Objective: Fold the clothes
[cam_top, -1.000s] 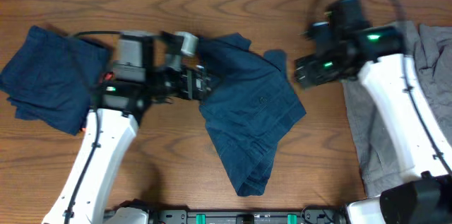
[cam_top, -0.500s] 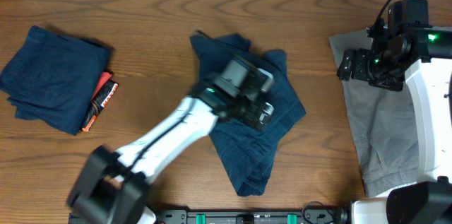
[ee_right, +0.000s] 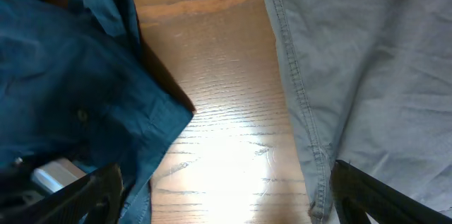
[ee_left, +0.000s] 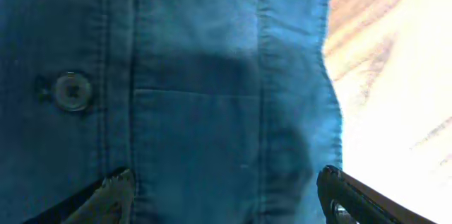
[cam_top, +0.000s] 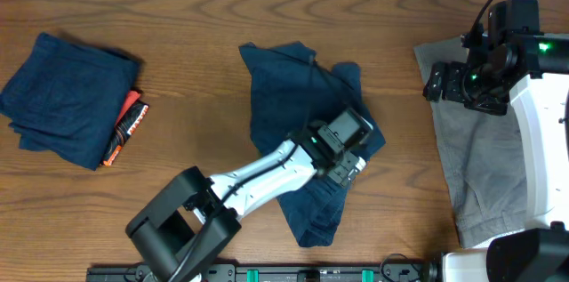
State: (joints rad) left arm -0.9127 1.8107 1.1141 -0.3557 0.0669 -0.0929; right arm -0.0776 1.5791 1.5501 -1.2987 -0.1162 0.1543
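Observation:
A crumpled navy-blue garment (cam_top: 293, 104) lies spread in the middle of the table. My left gripper (cam_top: 348, 165) is open just above its right edge. In the left wrist view the jaws (ee_left: 224, 181) straddle navy fabric (ee_left: 198, 54) with a seam and a button (ee_left: 72, 91), and grip nothing. A folded stack of navy garments (cam_top: 62, 95) lies at the far left. My right gripper (cam_top: 437, 82) is open and empty above the bare table, between the navy garment (ee_right: 70, 90) and a grey garment (ee_right: 367, 61); in the right wrist view its jaws (ee_right: 226, 174) hold nothing.
The grey garment (cam_top: 480, 166) lies flat along the right side under the right arm. An orange and black strip (cam_top: 129, 126) sticks out beside the folded stack. Bare wood (cam_top: 196, 68) lies between the stack and the middle garment. The table's front edge carries a black rail (cam_top: 311, 273).
My left arm has swung from the garment's upper left across to its lower right edge. My right arm pulled back to the right over the grey garment, then held still.

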